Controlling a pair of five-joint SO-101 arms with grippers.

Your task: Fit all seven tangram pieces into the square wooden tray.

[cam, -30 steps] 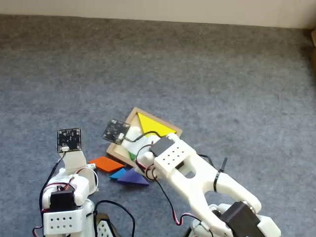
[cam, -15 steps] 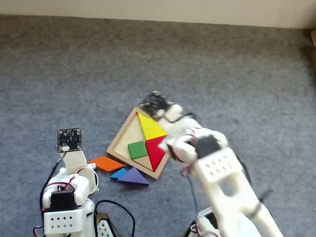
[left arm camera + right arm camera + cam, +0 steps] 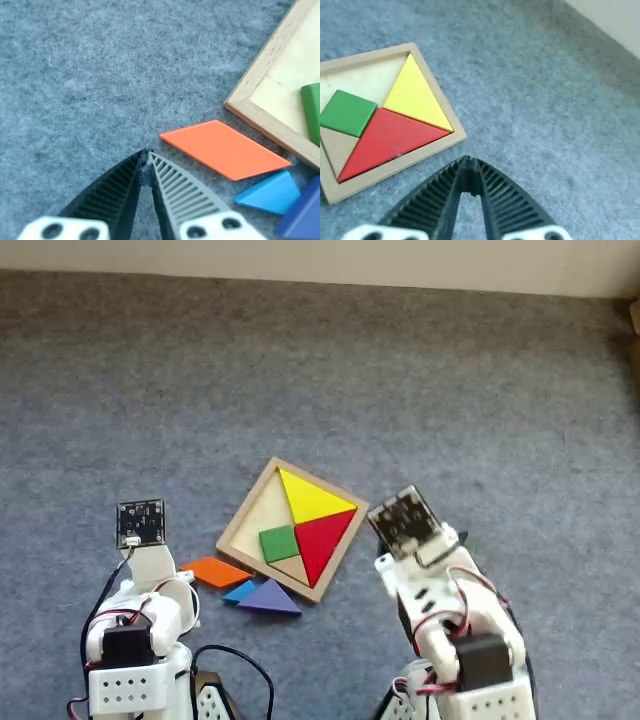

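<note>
Nearest, the left pincer (image 3: 148, 153) hangs over the grey surface (image 3: 450, 390), its jaws pressed together on nothing. Its tip is near the orange parallelogram (image 3: 223, 149), off the tray's left corner. The right pincer (image 3: 469, 163) is likewise closed and empty, poised off the tray's opposite side, near the rim that the red triangle (image 3: 390, 140) lies against. Three pieces lie loose along the tray's near left edge: the orange parallelogram, a small blue triangle (image 3: 240, 591) and a purple triangle (image 3: 270, 598), the last two close together. Beyond them the square wooden tray (image 3: 245, 498) sits turned cornerwise. It holds a tan triangle (image 3: 293, 568), a green square (image 3: 278, 543), the red triangle and, farthest, a yellow triangle (image 3: 310, 498).
</note>
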